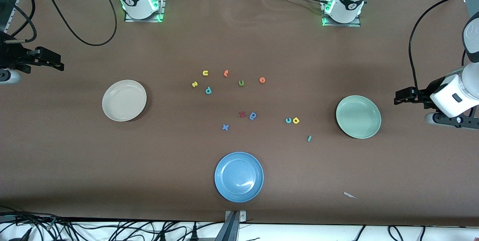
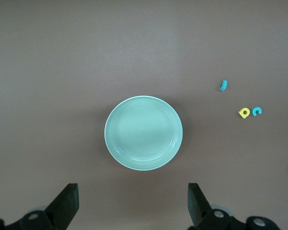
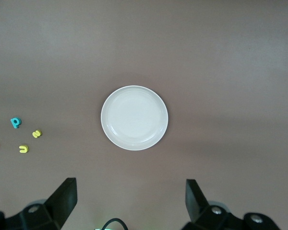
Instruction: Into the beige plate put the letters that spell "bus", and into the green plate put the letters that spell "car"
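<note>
The empty beige plate (image 1: pixel 124 100) (image 3: pixel 134 118) lies toward the right arm's end. The yellow "u" (image 1: pixel 205 73), yellow "s" (image 1: pixel 194 84) and teal "b" (image 1: pixel 208 90) lie mid-table. Toward the left arm's end, the green plate (image 1: pixel 358 116) (image 2: pixel 143 132) is empty. Beside it lie the teal "c" (image 1: pixel 288 120), yellow "a" (image 1: pixel 296 120) and teal "r" (image 1: pixel 309 138). My left gripper (image 1: pixel 399 97) (image 2: pixel 133 191) hangs open and empty, high above the table's end by the green plate. My right gripper (image 1: pixel 60 63) (image 3: pixel 129 187) hangs open and empty, high above the table's end by the beige plate.
A blue plate (image 1: pixel 239 177) sits nearest the front camera. Other letters lie mid-table: an orange "t" (image 1: pixel 226 73), a green "u" (image 1: pixel 241 83), an orange "e" (image 1: pixel 262 80), a red letter (image 1: pixel 242 114), a darker blue looped letter (image 1: pixel 253 115) and a blue "x" (image 1: pixel 225 127).
</note>
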Tool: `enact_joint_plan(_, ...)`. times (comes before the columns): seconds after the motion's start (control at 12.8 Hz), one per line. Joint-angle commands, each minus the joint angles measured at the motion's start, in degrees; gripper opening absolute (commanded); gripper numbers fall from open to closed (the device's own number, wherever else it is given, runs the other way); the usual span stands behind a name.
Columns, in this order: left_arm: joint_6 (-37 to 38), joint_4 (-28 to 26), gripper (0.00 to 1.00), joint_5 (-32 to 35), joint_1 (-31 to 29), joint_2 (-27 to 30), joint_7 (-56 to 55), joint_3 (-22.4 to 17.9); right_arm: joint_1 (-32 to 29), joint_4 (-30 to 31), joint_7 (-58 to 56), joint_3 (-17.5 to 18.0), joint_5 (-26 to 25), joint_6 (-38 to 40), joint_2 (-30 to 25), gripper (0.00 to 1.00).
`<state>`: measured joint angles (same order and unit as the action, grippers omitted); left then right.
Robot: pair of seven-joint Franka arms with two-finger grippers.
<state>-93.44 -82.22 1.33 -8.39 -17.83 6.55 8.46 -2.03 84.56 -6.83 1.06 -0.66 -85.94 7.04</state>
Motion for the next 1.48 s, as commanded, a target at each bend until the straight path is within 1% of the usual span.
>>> enact_joint_plan(0.0, 0.5, 0.7, 1.0, 1.3, 0.2, -0.4, -0.8, 0.2, 0.1, -1.8, 0.8, 0.1, 0.9, 1.0, 0.7, 1.0)
enact_joint_plan(0.16, 0.5, 0.7, 1.0, 1.1, 0.2, -0.4, -1.0, 0.2, 0.1, -1.8, 0.6, 0.1, 0.3, 1.0, 0.7, 1.0)
enact_joint_plan(0.31, 0.5, 0.7, 1.0, 0.4, 0.2, -0.3, -4.0, 0.2, 0.0, -1.9, 0.5, 0.1, 0.3, 0.8, 0.8, 1.0)
enact_joint_plan(0.55, 0.3, 0.8, 1.0, 0.5, 2.4, -1.1, -14.7, 0.3, -0.7, -1.9, 0.6, -0.2, 0.6, 1.0, 0.8, 1.0)
enact_joint_plan(0.78, 0.1, 0.8, 1.0, 0.3, 3.3, -1.9, -24.0, 0.5, -0.9, -1.9, 0.7, -0.2, 0.7, 1.1, 0.8, 1.0)
enact_joint_plan(1.01, -0.4, 0.7, 1.0, -3.2, 4.8, -3.4, -34.6, 0.4, -0.8, -1.9, 0.9, -0.1, 0.4, 1.3, 0.8, 1.0)
enact_joint_plan(1.25, -5.8, 0.2, 1.0, -3.3, 8.1, -6.2, -49.4, 0.4, -0.8, -1.9, 1.0, -0.1, 0.4, 1.4, 0.8, 1.0)
enact_joint_plan(1.4, -6.5, 0.2, 1.0, -3.3, 11.0, -8.7, -57.4, 0.4, -0.7, -1.9, 0.9, -0.1, 0.2, 1.4, 0.8, 1.0)
